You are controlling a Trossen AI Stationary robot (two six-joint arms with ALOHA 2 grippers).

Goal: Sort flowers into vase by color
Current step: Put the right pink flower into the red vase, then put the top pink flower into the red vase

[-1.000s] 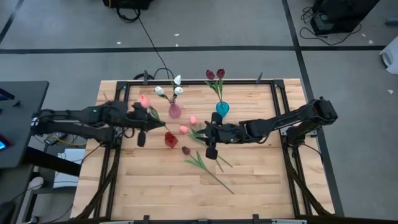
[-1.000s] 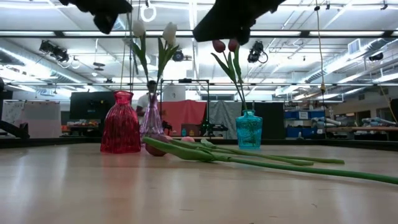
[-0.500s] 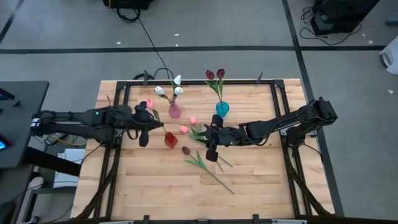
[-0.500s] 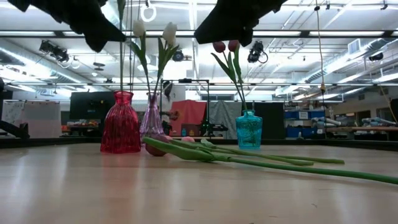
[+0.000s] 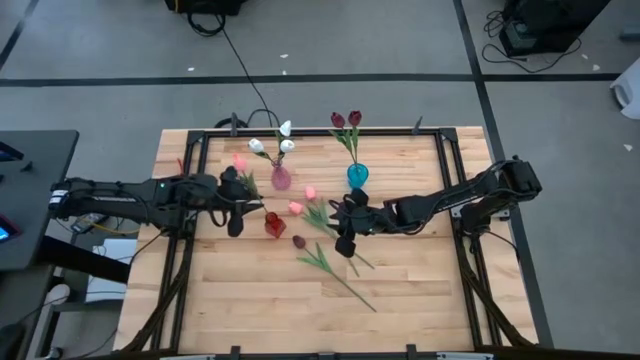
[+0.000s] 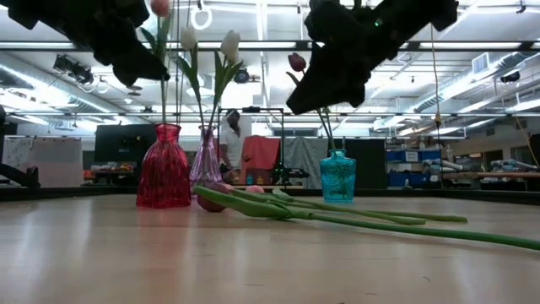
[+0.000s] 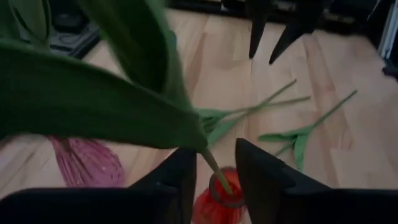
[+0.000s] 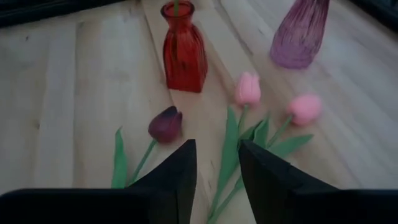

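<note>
My left gripper [image 5: 238, 212] [image 7: 214, 149] is opening around a pink tulip [image 5: 240, 160] and hovers beside the red vase [image 5: 274, 224]. The tulip's head [image 6: 160, 7] is high above the vase. My right gripper [image 5: 345, 240] [image 8: 217, 146] is open and hangs over three tulips lying flat on the table: two pink [image 8: 247, 88] [image 8: 305, 107] and one maroon [image 8: 165, 123]. A purple vase [image 5: 281, 178] holds white tulips. A teal vase [image 5: 357, 175] holds maroon ones. My left gripper is letting go of the pink tulip's stem just below the leaves [image 7: 204, 152], between the two fingers, coming slanting from above. The tulip tilts, head up and toward the far edge. Its lower stem end [image 7: 221, 185] reaches the mouth of the red vase [image 7: 217, 205].
The three vases stand close together at the table's far middle. Long green stems [image 6: 380, 221] of the lying tulips stretch toward the near right. Bare wood [image 5: 250, 300] lies nearer the front edge. A black frame rail [image 5: 185, 260] runs along the table's sides.
My left gripper has shifted slightly right toward the red vase and sunk a little. The pink tulip has come down, so its head now shows in the low view. My right gripper has moved down toward the lying tulips.
</note>
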